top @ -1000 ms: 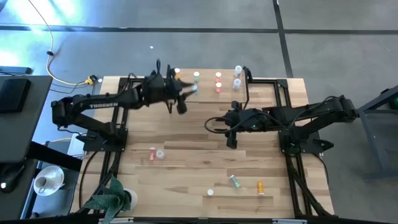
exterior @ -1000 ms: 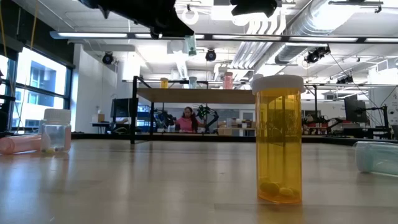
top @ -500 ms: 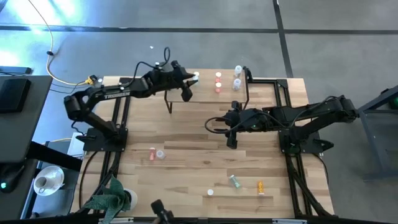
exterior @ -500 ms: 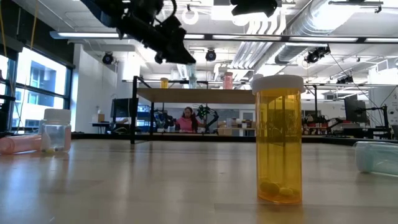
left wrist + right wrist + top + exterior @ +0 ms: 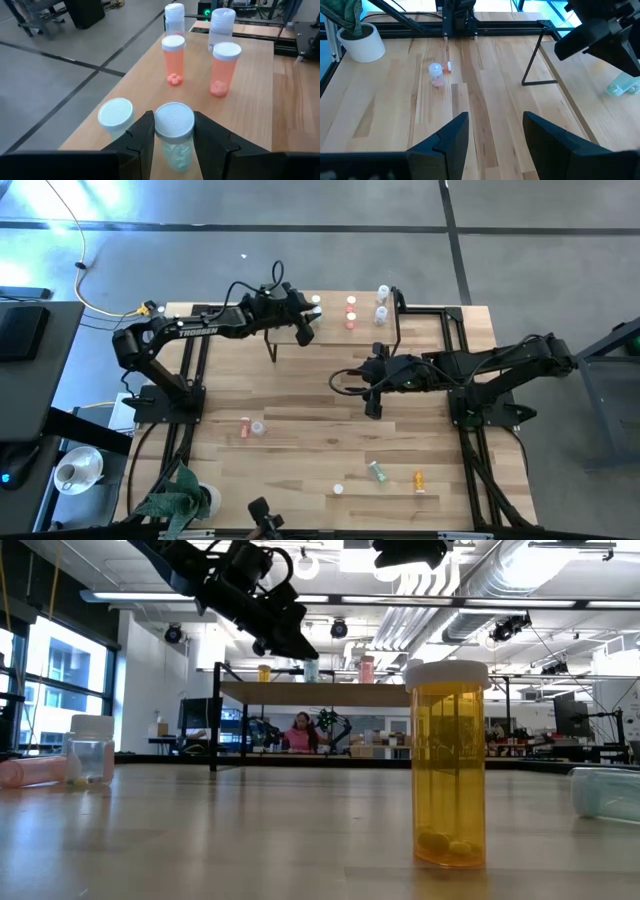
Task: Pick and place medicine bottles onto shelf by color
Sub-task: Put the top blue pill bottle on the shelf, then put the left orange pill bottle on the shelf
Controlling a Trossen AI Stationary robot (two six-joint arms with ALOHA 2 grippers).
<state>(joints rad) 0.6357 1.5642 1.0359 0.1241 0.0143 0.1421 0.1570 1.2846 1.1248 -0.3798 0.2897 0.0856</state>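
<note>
While it stands upright on the shelf [image 5: 250,107], long axis vertical and white cap up, the green-tinted medicine bottle [image 5: 174,135] sits between the fingers of the left gripper [image 5: 172,142], which close on its sides in the left wrist view. Just beside it stands another white-capped bottle [image 5: 115,116], also upright. Farther along the light wood top two pink bottles [image 5: 173,60] stand upright side by side, and beyond them two clear bottles [image 5: 221,27], all caps up.

From above, the left gripper [image 5: 303,326] hangs over the shelf's near end at the far edge of the table [image 5: 300,450]. The right gripper [image 5: 372,402] waits over mid-table, its fingers parted and holding nothing; its wrist view looks past them at bare planks and a pink bottle lying flat [image 5: 436,75].

Nearest the low camera an orange bottle [image 5: 448,765] stands upright, pills at its bottom. A clear bottle stands at the left [image 5: 91,750] with a pink one lying on its side next to it, and a green one lies at the right edge [image 5: 605,792]. Far behind, the shelf [image 5: 330,693] carries its row of bottles.

A second ago the left arm carried the green bottle high, short of the shelf; half a second ago it reached the shelf, and now the bottle rests on it. The right arm has not moved.
</note>
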